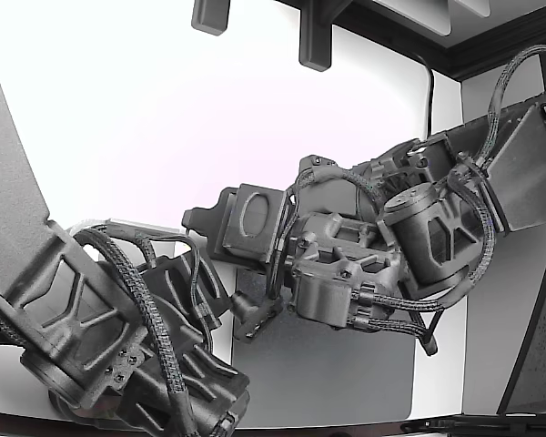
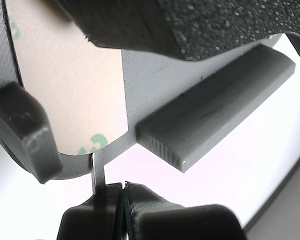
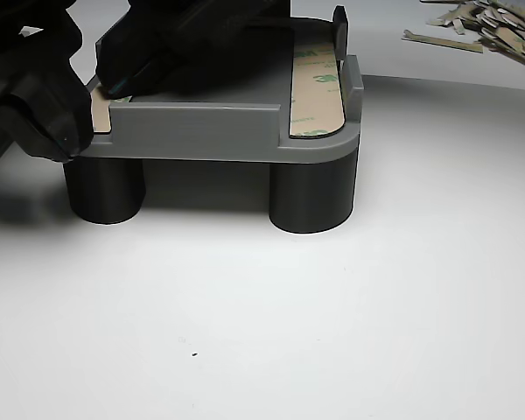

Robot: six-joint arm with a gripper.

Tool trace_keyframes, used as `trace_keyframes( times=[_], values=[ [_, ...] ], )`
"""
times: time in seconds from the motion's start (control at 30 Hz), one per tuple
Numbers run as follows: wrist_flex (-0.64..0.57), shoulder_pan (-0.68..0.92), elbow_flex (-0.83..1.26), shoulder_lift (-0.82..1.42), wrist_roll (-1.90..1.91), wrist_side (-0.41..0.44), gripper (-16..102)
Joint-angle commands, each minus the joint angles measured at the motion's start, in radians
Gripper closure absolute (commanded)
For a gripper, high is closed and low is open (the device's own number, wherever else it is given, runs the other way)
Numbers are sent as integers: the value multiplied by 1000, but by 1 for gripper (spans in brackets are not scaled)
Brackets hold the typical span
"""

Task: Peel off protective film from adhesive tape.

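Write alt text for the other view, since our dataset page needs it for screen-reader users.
A grey plastic part on dark cylindrical legs stands on a white table, with a black gripper at its corner on the view's left. A tan tape strip with green print lies along its other end. Peeled film scraps are piled far behind.

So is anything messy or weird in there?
Yes: a heap of peeled film scraps lies loose on the table, behind the gray part. The part itself sits level, and its tape strip lies flat.
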Motion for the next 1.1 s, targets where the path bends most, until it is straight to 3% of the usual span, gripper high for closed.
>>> trace_keyframes(
  times=[0.0,1.07],
  values=[
    [-8,-5,-34,14,5,3,97],
    [5,-5,-29,15,-5,15,97]
  ],
)
